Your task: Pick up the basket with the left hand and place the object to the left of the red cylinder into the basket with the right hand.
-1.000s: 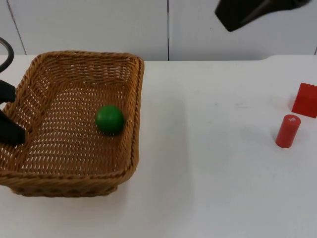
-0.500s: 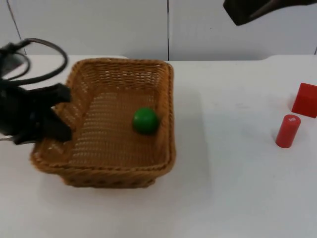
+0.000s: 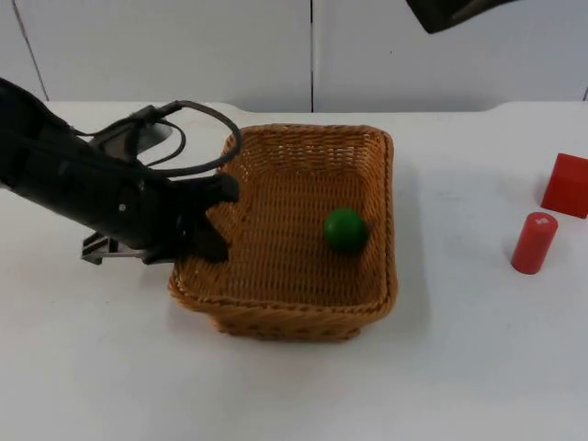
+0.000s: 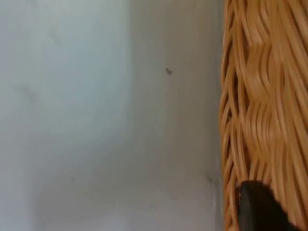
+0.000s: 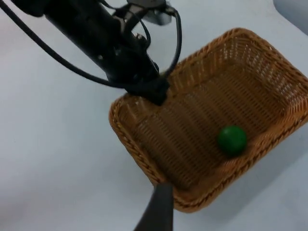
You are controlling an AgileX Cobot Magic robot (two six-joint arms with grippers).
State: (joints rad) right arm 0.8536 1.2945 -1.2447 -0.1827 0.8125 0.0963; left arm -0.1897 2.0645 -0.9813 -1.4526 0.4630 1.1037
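**Basket held at its left rim, green ball inside**

We see no brand, label or readable writing anywhere; the only mark is a pale patch on the top face of the red cylinder (image 3: 534, 243).

The left gripper (image 3: 213, 220) is clamped on the left rim of the wicker basket (image 3: 276, 303), one finger inside the wall and one outside. In the left wrist view the woven basket wall (image 4: 260, 96) stands right beside a black fingertip (image 4: 257, 207), with white table beside it. The green ball (image 3: 345, 230) lies inside the basket, toward its right wall; the right wrist view shows the ball (image 5: 232, 139) on the basket floor and the left gripper (image 5: 156, 91) at the rim.

The right gripper (image 3: 450, 13) hangs high over the far edge of the table, well apart from the basket; we cannot tell whether its jaws are apart or closed.

The red cylinder stands upright at the right side of the table, and a red cube (image 3: 566, 185) sits just behind it, near but not touching.

The table (image 3: 441, 367) is plain white and ends at a grey partition wall (image 3: 184, 46) with a vertical seam.
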